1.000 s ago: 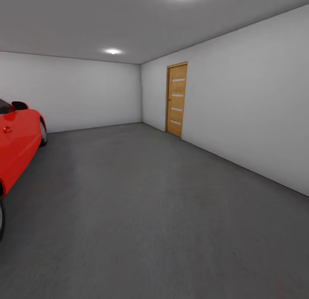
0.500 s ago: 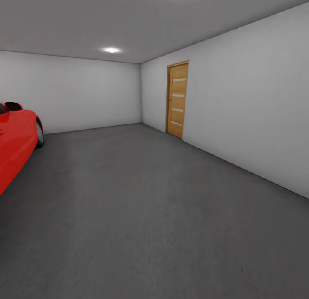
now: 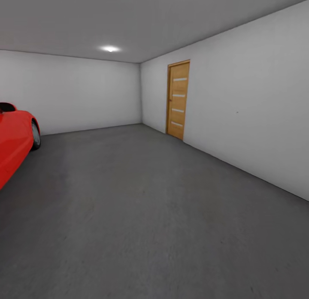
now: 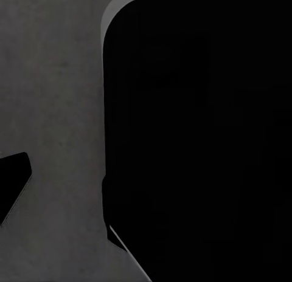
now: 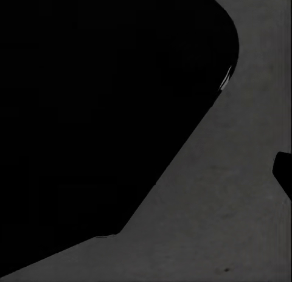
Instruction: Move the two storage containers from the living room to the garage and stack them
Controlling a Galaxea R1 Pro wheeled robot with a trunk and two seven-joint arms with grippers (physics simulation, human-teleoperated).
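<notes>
Rolling through the garage over dark concrete floor (image 3: pixel 141 213); red car (image 3: pixel 15 142) near left, wooden door (image 3: pixel 177 100) far right. Containers nowhere visible. Tool states impossible to tell. Risk: clipping car while turning.

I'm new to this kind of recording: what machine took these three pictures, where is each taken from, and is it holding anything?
These are simulator renders from a wheeled robot with two arms. The large picture comes from its head camera: a bare garage with a dark grey concrete floor, plain white walls, a wooden door with pale stripes and part of a shiny red car. The two dark pictures come from cameras near each gripper, looking down at the same floor past big black shapes, probably the robot's own body, though I cannot tell. Gripper fingers are not clear enough to judge, so I cannot say whether anything is held.
</notes>
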